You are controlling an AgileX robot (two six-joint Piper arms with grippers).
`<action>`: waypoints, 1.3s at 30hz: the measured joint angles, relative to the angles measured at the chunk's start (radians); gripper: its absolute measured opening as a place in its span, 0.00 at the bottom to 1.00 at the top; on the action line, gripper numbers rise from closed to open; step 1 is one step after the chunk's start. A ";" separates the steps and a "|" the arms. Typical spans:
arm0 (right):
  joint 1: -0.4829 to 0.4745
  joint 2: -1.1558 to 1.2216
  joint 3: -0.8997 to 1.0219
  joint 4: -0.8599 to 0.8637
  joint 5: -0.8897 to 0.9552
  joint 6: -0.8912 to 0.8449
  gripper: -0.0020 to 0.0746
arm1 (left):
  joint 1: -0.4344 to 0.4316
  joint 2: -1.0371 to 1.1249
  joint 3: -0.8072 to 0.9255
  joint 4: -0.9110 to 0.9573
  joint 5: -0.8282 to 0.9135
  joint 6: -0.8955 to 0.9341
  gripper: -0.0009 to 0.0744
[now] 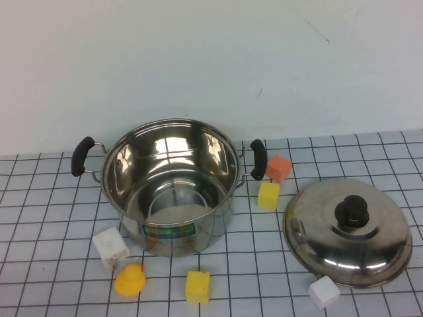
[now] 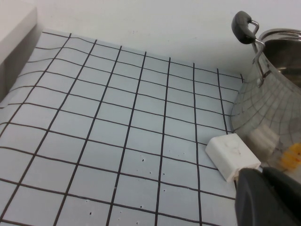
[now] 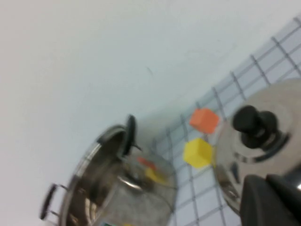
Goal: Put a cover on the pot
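Note:
The steel pot (image 1: 198, 228) stands open and uncovered at the table's middle, with its black handles out to either side and the green-blue label on its front wall. The domed steel lid (image 1: 330, 244) with a black knob (image 1: 352, 211) lies on the table to the pot's right. Neither gripper shows in the high view. My left gripper (image 2: 263, 197) is shut and empty, above the table, short of the white block (image 2: 231, 155) left of the pot (image 2: 268, 108). My right gripper (image 3: 270, 200) is shut and empty, well above the table in front of the lid, with the pot (image 3: 117, 188) beyond.
Small blocks lie around the pot: orange (image 1: 279, 168) and yellow (image 1: 268, 195) between pot and lid, white (image 1: 110, 247) and yellow (image 1: 197, 286) in front, and white (image 1: 323, 291) by the lid's front edge. A yellow rubber duck (image 1: 130, 279) sits front left.

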 joint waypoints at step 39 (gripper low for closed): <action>0.165 1.363 -0.256 -1.163 -1.417 0.421 0.73 | 0.000 0.000 0.000 0.000 0.000 0.003 0.01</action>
